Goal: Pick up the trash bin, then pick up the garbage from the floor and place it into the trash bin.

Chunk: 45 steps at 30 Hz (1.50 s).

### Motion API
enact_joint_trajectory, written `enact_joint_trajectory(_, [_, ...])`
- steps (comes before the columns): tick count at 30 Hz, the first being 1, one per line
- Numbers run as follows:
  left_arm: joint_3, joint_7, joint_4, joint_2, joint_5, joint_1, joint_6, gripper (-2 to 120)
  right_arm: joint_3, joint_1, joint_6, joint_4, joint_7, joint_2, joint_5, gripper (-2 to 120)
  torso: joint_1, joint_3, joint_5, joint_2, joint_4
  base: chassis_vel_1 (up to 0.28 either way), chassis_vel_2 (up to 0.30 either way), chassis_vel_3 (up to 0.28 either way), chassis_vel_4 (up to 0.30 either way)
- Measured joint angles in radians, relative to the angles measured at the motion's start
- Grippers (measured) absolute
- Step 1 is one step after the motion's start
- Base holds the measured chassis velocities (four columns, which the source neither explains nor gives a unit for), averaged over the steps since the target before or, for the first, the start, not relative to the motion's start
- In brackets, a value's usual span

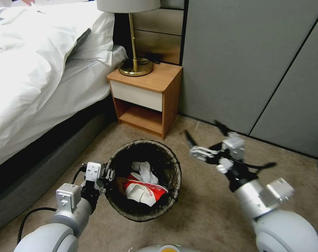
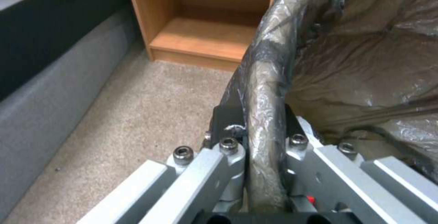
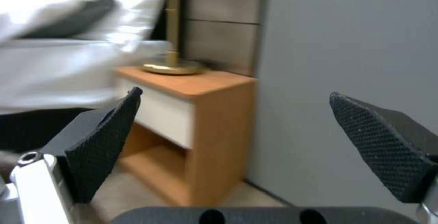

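Carpet runs under everything in the head view, and the trash bin stands on it near the robot, in front of a wooden nightstand that carries a brass lamp. A bed with white sheets lies to the left and a grey wall to the right. The bin's dark bag is folded over its rim, and garbage sits inside: a crumpled red-and-white carton with white tissue beside it. The left gripper is at the bin's left rim, its fingers clamped on that rim. The right gripper hangs in the air just right of the bin, spread wide with nothing between its 2 fingers; it looks slightly blurred, so its exact height above the carpet is hard to judge.

From the left wrist view, the left gripper has 1 finger outside and 1 inside the trash bin, pressed tight against the bag-covered rim. The nightstand shelf is just beyond, with the grey base of the bed along the side and carpet below.

From the right wrist view, the right gripper is fully parted, and both black textured pads hold nothing. Between them appear the nightstand, the lamp base on it, the bed and the wall.
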Motion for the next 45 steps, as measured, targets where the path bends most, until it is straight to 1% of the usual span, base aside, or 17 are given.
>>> enact_joint_trajectory(2, [0.001,0.0,0.0,-0.005,0.0,0.003,0.0,1,0.02,-0.049,0.052,-0.011,0.021,0.055,-0.046,100,0.0,0.0,-0.0001,0.0,0.0002,0.0,0.0,0.0,0.0])
enact_joint_trajectory(3, [0.001,0.0,0.0,-0.005,0.0,0.003,0.0,1,0.02,-0.049,0.052,-0.011,0.021,0.055,-0.046,100,0.0,0.0,-0.0001,0.0,0.0002,0.0,0.0,0.0,0.0])
enact_joint_trajectory(5, [0.003,0.0,0.0,-0.01,0.0,0.004,0.0,1,0.045,-0.106,0.117,-0.023,0.038,0.122,-0.094,100,0.0,0.0,-0.0002,0.0,0.0001,0.0,0.0,0.0,0.0])
enact_joint_trajectory(6, [0.003,0.0,-0.001,-0.011,0.0,0.006,0.0,1,0.055,-0.122,0.141,-0.03,0.038,0.138,-0.109,100,0.0,0.0,-0.0002,0.0,0.0002,0.0,0.0,0.0,0.0])
enact_joint_trajectory(7, [0.003,0.0,-0.001,-0.011,0.0,0.006,0.0,1,0.055,-0.122,0.141,-0.03,0.038,0.138,-0.109,100,0.0,0.0,-0.0002,0.0,0.0002,0.0,0.0,0.0,0.0])
enact_joint_trajectory(8, [0.003,0.0,-0.001,-0.011,0.0,0.008,0.0,1,0.07,-0.144,0.175,-0.041,0.037,0.157,-0.128,100,0.0,0.0,-0.0001,0.0,0.0002,0.0,0.0,0.0,0.0])
enact_joint_trajectory(10, [0.003,0.0,-0.001,-0.01,-0.001,0.009,0.0,1,0.091,-0.177,0.219,-0.057,0.038,0.173,-0.144,100,0.0,0.0,-0.0001,0.0,0.0003,0.0,0.0,0.0,0.0])
enact_joint_trajectory(11, [0.003,0.0,-0.001,-0.01,-0.001,0.009,0.0,1,0.091,-0.177,0.219,-0.057,0.038,0.173,-0.144,100,0.0,0.0,-0.0001,0.0,0.0003,0.0,0.0,0.0,0.0])
enact_joint_trajectory(13, [0.004,0.0,-0.002,-0.007,-0.002,0.009,0.0,1,0.104,-0.223,0.264,-0.072,0.062,0.175,-0.149,100,0.0,0.0,-0.0001,0.0,0.0002,0.0,0.0,0.0,0.0])
enact_joint_trajectory(17, [0.009,0.001,-0.002,-0.004,-0.003,0.008,0.0,1,0.102,-0.271,0.307,-0.089,0.096,0.172,-0.155,100,0.0,0.0,-0.0001,0.0,0.0002,0.0,0.0,0.0,0.0])
enact_joint_trajectory(21, [0.004,0.002,-0.002,0.002,-0.006,0.009,0.001,1,0.096,-0.288,0.322,-0.1,0.1,0.183,-0.157,100,0.0,0.0,-0.0001,0.0,0.0002,0.0,0.0,0.0,0.0])
enact_joint_trajectory(37, [-0.007,0.002,-0.002,0.0,-0.011,0.005,0.012,1,0.069,-0.318,0.325,-0.107,0.095,0.217,-0.174,100,0.0,0.0,-0.0001,0.0,0.0002,0.0,0.0,0.0,0.0])
enact_joint_trajectory(45, [-0.01,0.003,-0.002,0.0,-0.012,0.005,0.012,1,0.067,-0.311,0.32,-0.114,0.095,0.22,-0.175,100,0.0,0.0,-0.0001,0.0,0.0002,0.0,0.0,0.0,0.0])
